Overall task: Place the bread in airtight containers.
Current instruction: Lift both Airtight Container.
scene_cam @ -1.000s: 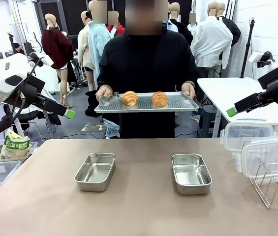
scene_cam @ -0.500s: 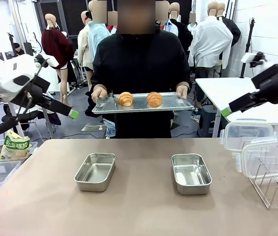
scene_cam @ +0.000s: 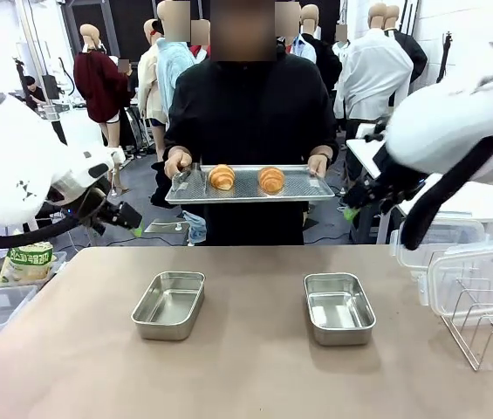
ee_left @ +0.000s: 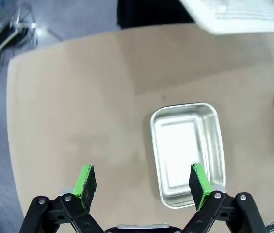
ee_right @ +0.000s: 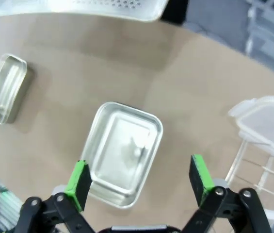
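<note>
Two steel tins stand empty on the counter (scene_cam: 246, 375) and both croissants lie on a tray, so the step in hand is judged to be the reach for the bread.

**Layout, left to right**
- A yellow-green snack bag (scene_cam: 26, 262) lies off the counter's left edge and plays no part.
- The left jaws stand wide open with nothing between their green pads (ee_left: 86, 180). They hang above the counter, with the left tin (scene_cam: 169, 305) partly under one finger.
- Past the far edge, a person holds a perforated steel tray (scene_cam: 303, 185) in both hands, level and well above the counter.
- The left croissant (scene_cam: 222, 177) and the right croissant (scene_cam: 270, 180) sit side by side near the tray's middle, apart from each other.
- The right tin (scene_cam: 339, 308) stands below them on the right.
- The right jaws are also fully open and empty, poised over that tin.
- Clear snap lids (scene_cam: 469, 275) lean at a wire rack (scene_cam: 486, 327) at far right.

**Procedure**
1. Give each arm the croissant on its own side, so the arms do not cross in the middle.
2. Approach only while the tray is steady, since a hand-held tray can drift.
3. Come down from above and straddle the croissant across its narrow width, clear of the tray rim and the person's fingers.
4. Close gently. The crust will likely flake or crush under a hard grip.
5. Lift straight up before carrying the croissant back over its tin.
</note>
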Controlling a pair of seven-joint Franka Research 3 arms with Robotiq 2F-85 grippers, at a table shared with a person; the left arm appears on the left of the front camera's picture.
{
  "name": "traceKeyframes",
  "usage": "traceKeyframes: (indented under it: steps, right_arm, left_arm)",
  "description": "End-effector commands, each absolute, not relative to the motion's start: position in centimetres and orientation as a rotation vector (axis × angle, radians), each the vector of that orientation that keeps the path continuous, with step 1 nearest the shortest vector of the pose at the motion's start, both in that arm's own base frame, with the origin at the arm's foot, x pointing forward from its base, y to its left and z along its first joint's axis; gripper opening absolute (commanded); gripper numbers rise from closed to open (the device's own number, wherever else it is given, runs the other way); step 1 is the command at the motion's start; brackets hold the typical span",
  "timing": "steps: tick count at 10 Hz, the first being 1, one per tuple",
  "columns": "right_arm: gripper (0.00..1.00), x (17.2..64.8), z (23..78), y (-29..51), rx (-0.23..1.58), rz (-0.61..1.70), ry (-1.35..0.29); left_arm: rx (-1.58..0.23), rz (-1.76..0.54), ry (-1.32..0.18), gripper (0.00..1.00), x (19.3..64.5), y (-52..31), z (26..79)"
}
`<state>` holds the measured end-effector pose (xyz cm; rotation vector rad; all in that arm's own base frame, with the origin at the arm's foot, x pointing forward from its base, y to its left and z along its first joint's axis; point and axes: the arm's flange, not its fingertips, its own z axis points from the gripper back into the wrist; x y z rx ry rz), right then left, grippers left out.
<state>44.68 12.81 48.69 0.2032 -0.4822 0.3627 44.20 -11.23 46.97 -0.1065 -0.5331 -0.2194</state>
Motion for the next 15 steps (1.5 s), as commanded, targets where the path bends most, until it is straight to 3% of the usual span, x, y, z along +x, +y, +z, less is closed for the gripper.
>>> traceKeyframes:
  steps: [1,6,15]
  right_arm:
    - [1.00,46.0,45.6,15.2,0.103,0.279,-0.313]
    - [1.00,45.3,36.3,16.3,0.088,0.261,-0.064]
    - [1.00,46.2,34.3,15.4,0.082,0.213,-0.029]
  left_arm:
    - [-0.124,-0.121,-0.459,1.00,44.8,-12.0,46.4]
    - [-0.145,-0.015,-0.289,1.00,47.6,-10.3,39.6]
    - [-0.029,-0.082,-0.105,1.00,50.1,-14.4,33.6]
